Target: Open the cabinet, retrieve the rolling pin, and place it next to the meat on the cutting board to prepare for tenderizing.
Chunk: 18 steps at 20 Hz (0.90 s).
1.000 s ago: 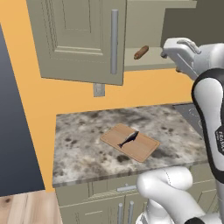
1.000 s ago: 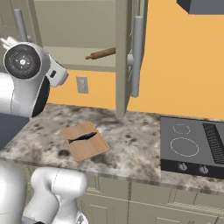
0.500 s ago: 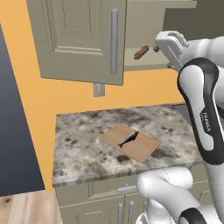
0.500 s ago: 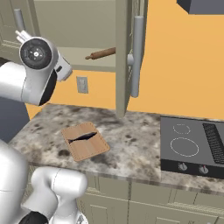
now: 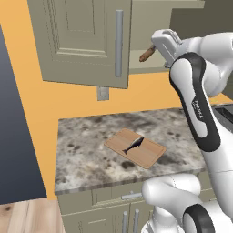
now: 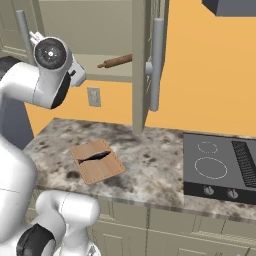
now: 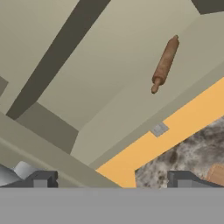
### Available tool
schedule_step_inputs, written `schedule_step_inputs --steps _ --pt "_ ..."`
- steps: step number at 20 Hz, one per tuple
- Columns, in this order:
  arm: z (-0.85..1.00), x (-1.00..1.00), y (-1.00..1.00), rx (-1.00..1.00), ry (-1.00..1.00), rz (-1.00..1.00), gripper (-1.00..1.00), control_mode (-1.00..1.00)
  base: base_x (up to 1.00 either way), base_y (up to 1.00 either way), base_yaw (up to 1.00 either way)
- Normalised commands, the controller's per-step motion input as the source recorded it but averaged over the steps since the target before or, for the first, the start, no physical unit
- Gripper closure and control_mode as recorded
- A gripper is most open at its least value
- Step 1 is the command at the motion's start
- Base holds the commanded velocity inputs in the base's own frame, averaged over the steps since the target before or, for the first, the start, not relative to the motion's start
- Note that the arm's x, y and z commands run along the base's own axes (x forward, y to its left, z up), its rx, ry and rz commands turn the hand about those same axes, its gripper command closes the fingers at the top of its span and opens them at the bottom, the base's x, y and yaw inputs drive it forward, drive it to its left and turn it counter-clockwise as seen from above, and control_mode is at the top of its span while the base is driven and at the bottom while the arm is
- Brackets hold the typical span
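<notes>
over the last second the arm has swung up and in toward the open cabinet (image 5: 86, 43), so the tool (image 5: 164, 45) now sits at shelf height, close to the near end of the rolling pin (image 5: 147, 53) but not touching it. its fingers (image 7: 41, 179) stand wide apart with nothing between them. that suggests the door step is finished and the reach for the pin is under way; a grasp is not yet made.

the cabinet stands with both doors swung out. inside, the rolling pin (image 6: 116, 61) lies alone on the bottom board, near the front edge and slightly angled; in the hand view the rolling pin (image 7: 165, 64) sits up and to the right of centre, so the tool probably needs to shift toward it before closing.

below, on the speckled bench (image 5: 86, 150), the cutting board (image 5: 134, 148) lies flat with the meat (image 5: 133, 145) across its middle. the board has bare wood on either side of the meat, room for the pin.
</notes>
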Motion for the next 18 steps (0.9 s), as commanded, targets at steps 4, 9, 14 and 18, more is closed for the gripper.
schedule_step_inputs --steps 4,9,14,18 --pt "-0.02 0.46 0.0 0.08 0.0 0.05 -1.0 -1.0 0.0 0.0 0.0" --pt "-0.04 0.46 0.0 0.1 0.0 0.1 -1.0 -1.0 0.0 0.0 0.0" --pt "-0.1 0.36 0.03 0.06 0.0 0.13 -1.0 -1.0 0.0 0.0 0.0" --pt "-0.03 0.19 0.23 0.02 0.0 0.1 -1.0 -1.0 0.0 0.0 0.0"
